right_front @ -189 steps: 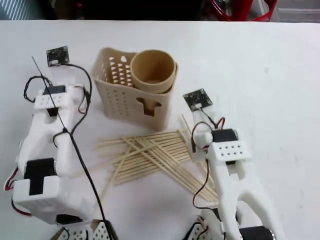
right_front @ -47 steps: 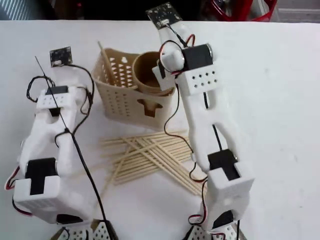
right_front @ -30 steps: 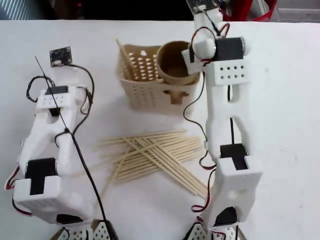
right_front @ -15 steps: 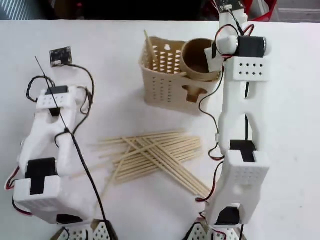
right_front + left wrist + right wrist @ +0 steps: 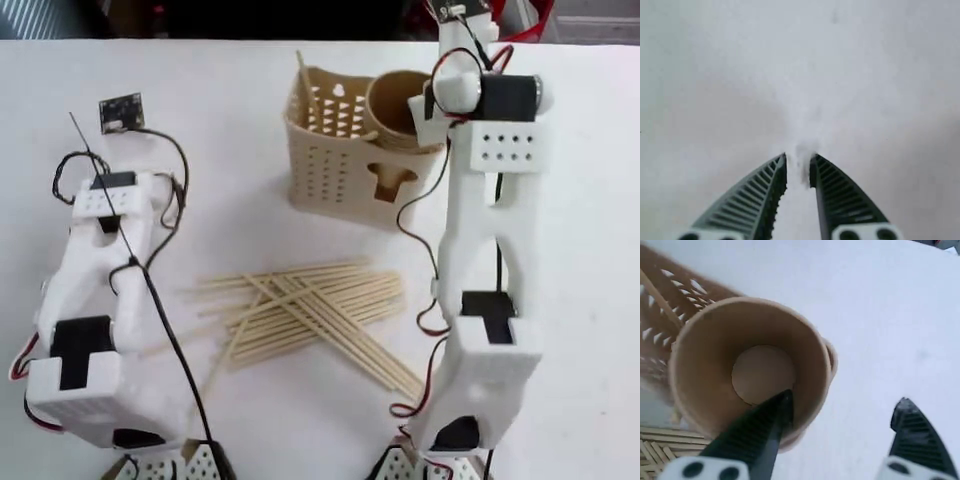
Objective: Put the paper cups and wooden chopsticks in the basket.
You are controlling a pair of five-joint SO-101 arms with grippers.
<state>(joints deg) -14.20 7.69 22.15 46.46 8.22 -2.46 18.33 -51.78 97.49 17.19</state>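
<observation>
Right gripper (image 5: 845,400): fingers spread wide. One finger dips inside the rim of the paper cups (image 5: 760,375), the other stands clear outside the wall; nothing pinched. The cups sit nested in the near end of the basket (image 5: 340,180), directly under this gripper. One chopstick (image 5: 310,90) leans upright in the basket's far end.

The wooden chopsticks (image 5: 310,315) lie in a crossed heap on the table (image 5: 200,100), back from the gripper beside its own forearm.

Left gripper (image 5: 797,159): fingers almost pressed together, holding nothing, over bare table well apart from the heap.

My judgement: the sticks are light, stiff and thin, and will likely roll or slip. I'd pinch one at a free end sticking out of the heap. The cup walls look thin and would crush easily.
</observation>
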